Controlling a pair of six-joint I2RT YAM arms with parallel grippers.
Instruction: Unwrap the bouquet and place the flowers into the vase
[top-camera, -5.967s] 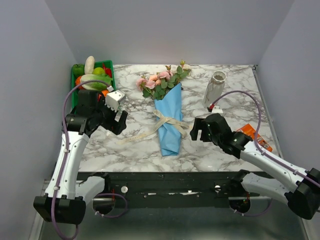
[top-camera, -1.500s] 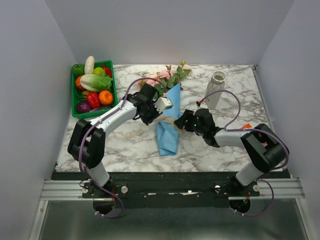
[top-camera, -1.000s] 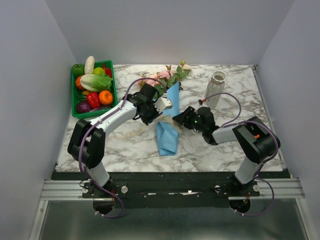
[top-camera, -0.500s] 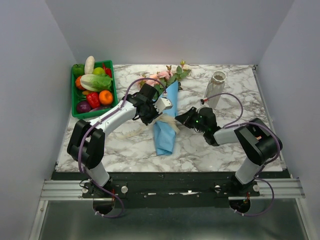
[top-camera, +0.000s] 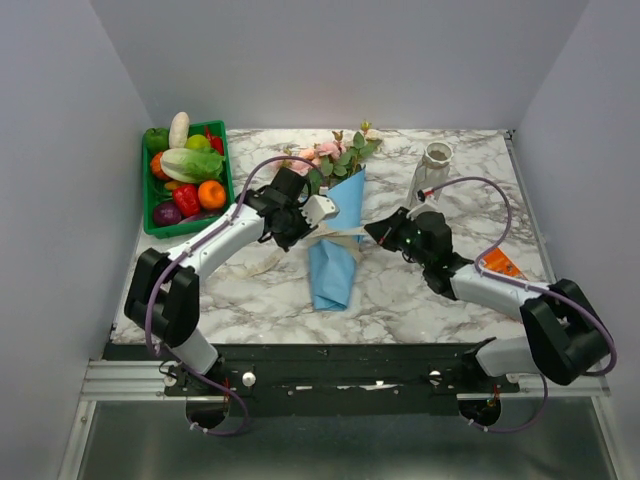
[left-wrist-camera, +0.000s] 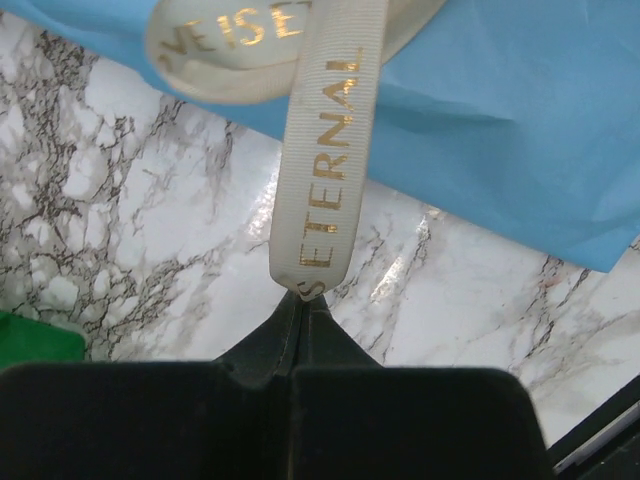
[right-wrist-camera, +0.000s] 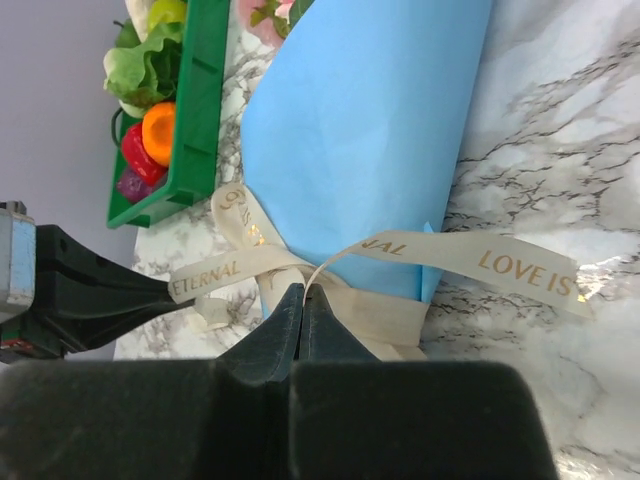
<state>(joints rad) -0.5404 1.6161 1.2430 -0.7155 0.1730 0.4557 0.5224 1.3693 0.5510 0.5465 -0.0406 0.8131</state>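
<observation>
The left gripper (left-wrist-camera: 303, 298) is pinched tight on a woven beige ribbon (left-wrist-camera: 325, 170) with gold lettering. The right gripper (right-wrist-camera: 304, 292) is clamped on another strand of it, against the bouquet (top-camera: 335, 248) and its smooth blue paper cone, which lies on the veined marble table (top-camera: 390, 300).

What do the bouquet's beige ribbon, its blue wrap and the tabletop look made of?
Beige gold-lettered ribbon: woven fabric, likely grosgrain; fine ribs show. Blue wrapping sheet: matte paper, softly creased; possibly thin nonwoven. White grey-veined tabletop: glossy marble look, with glare; real stone or laminate, unclear.
</observation>
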